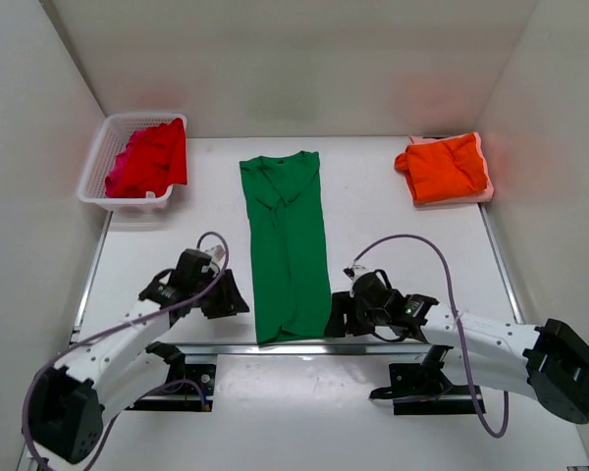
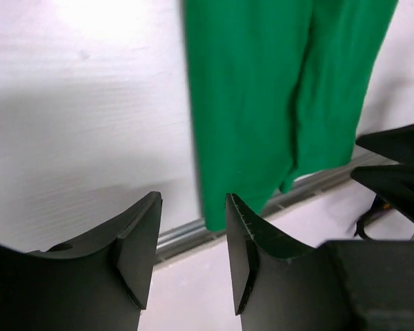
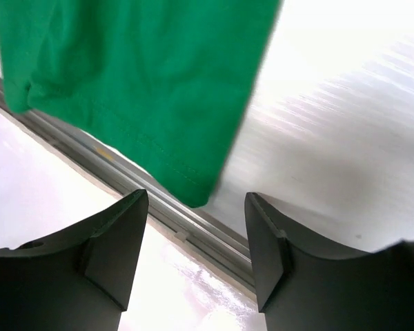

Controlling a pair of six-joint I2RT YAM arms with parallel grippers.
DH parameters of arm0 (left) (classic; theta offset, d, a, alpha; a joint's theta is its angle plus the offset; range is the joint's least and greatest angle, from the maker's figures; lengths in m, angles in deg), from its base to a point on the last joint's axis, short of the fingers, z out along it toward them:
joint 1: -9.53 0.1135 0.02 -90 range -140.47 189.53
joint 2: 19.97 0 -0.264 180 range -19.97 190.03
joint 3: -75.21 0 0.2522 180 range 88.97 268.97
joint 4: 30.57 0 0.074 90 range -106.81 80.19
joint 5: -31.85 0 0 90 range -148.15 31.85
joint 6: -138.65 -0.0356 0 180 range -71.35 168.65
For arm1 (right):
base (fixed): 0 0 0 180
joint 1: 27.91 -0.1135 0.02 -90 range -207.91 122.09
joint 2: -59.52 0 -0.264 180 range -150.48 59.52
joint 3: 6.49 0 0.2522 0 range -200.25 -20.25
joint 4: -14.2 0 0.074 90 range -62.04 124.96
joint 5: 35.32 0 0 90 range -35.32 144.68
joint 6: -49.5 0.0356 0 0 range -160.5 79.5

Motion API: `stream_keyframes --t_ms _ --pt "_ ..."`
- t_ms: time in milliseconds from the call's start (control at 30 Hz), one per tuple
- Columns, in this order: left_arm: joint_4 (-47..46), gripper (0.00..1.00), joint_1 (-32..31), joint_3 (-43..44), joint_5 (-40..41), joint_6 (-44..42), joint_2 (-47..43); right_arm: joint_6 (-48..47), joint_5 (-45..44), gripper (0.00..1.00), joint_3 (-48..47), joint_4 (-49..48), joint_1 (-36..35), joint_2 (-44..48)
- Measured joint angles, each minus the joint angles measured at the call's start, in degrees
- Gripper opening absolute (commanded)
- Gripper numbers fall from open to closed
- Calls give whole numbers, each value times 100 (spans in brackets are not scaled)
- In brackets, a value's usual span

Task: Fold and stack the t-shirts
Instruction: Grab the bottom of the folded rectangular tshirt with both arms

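white table [image 1: 393, 226], white walls [image 1: 304, 59] on three sides, metal rail [image 1: 236, 348] along near edge.
green t-shirt [image 1: 287, 245] at centre, folded lengthwise into a strip running 12 to 6; hem reaches the rail.
orange t-shirt [image 1: 444, 169] folded at 2 o'clock.
red and magenta t-shirts [image 1: 152, 162] in white basket [image 1: 100, 157] at 10 o'clock.
left gripper [image 1: 236, 298] at 7 o'clock, just beside the hem's left corner: jaws apart, nothing between.
right gripper [image 1: 337, 316] at 5 o'clock, by the right corner: likewise spread, empty.
purple cable [image 1: 412, 240] loops over the table behind the right arm.

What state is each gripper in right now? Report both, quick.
Left gripper: open, holding nothing, by the near hem of the green t-shirt.
Right gripper: open, holding nothing.
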Motion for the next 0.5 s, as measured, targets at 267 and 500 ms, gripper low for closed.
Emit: stream_keyframes --t_ms 267,500 --pt "-1027 53 -334 -1346 37 1064 -1204 413 -81 54 291 -181 326 334" --pt "-1158 55 -990 -1316 68 1292 -551 553 -72 54 291 -518 232 107"
